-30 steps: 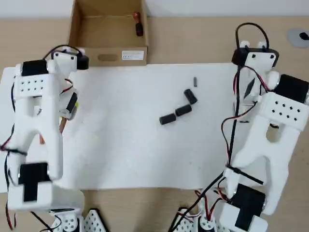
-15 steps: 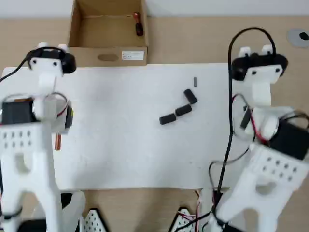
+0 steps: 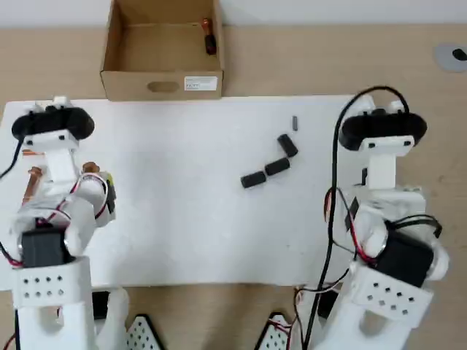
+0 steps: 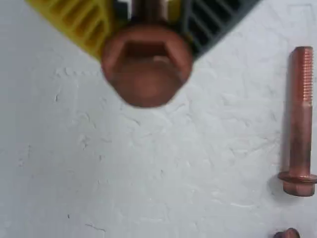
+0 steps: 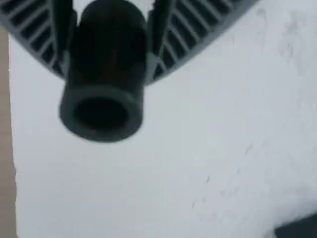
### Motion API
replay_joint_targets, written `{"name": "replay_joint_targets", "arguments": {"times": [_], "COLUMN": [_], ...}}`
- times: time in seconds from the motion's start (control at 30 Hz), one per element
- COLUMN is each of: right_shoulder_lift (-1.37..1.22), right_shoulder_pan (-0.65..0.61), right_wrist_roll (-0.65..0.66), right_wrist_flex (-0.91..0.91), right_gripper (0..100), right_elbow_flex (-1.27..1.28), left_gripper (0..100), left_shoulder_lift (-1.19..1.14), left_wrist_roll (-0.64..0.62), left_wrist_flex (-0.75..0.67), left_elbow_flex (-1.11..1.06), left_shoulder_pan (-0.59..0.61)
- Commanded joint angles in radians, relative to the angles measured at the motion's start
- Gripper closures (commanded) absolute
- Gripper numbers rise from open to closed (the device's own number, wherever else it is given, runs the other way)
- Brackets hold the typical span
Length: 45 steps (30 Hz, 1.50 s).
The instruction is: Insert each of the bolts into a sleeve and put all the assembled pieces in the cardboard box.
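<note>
My left gripper is shut on a copper bolt, head toward the camera, above the white mat. From above, that bolt sits at the left arm's tip, at the mat's left side. A loose copper bolt lies flat on the mat beside it, also seen as the bolt at the left edge. My right gripper is shut on a black sleeve, open end toward the camera, near the mat's right side. Three black sleeves lie mid-mat. The cardboard box holds one assembled piece.
A small grey pin lies on the mat beyond the sleeves. Another bolt head peeks in at the left wrist view's edge. The white mat covers the table between the arms; bare wood surrounds the box.
Both arms have pulled back toward the near edge and folded up, the left one carrying its bolt. The loose bolt at the mat's left edge has come into sight.
</note>
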State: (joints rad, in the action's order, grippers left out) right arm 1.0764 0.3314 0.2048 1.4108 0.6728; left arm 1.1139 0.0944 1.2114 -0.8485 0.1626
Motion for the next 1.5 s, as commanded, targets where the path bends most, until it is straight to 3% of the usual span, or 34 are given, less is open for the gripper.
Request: {"name": "replay_joint_targets", "arguments": {"times": [0.0,0.53,0.97,1.07,1.27,1.47], "right_shoulder_lift": [0.070,0.246,0.392,0.435,0.504,0.518], "right_shoulder_pan": [-0.036,-0.282,-0.481,-0.526,-0.628,-0.776], "right_wrist_roll": [-0.034,-0.210,-0.269,-0.269,-0.267,-0.265], "right_wrist_flex": [-0.115,-0.427,-0.568,-0.595,-0.591,-0.589], "right_gripper": [98.9,98.9,98.9,98.9,98.9,98.9], "right_elbow_flex": [0.099,0.449,0.665,0.702,0.746,0.757], "left_gripper": [100,100,100,100,100,100], "left_shoulder_lift": [0.087,0.354,0.719,0.710,0.713,0.713], "left_wrist_roll": [-0.037,-0.259,-0.348,-0.350,-0.482,-0.612], "left_wrist_flex": [-0.110,-0.483,-0.505,-0.505,-0.532,-0.709], "left_elbow_flex": [-0.087,-0.523,-0.796,-0.812,-0.783,-0.753], "left_shoulder_pan": [-0.006,-0.008,-0.009,-0.012,-0.103,-0.267]}}
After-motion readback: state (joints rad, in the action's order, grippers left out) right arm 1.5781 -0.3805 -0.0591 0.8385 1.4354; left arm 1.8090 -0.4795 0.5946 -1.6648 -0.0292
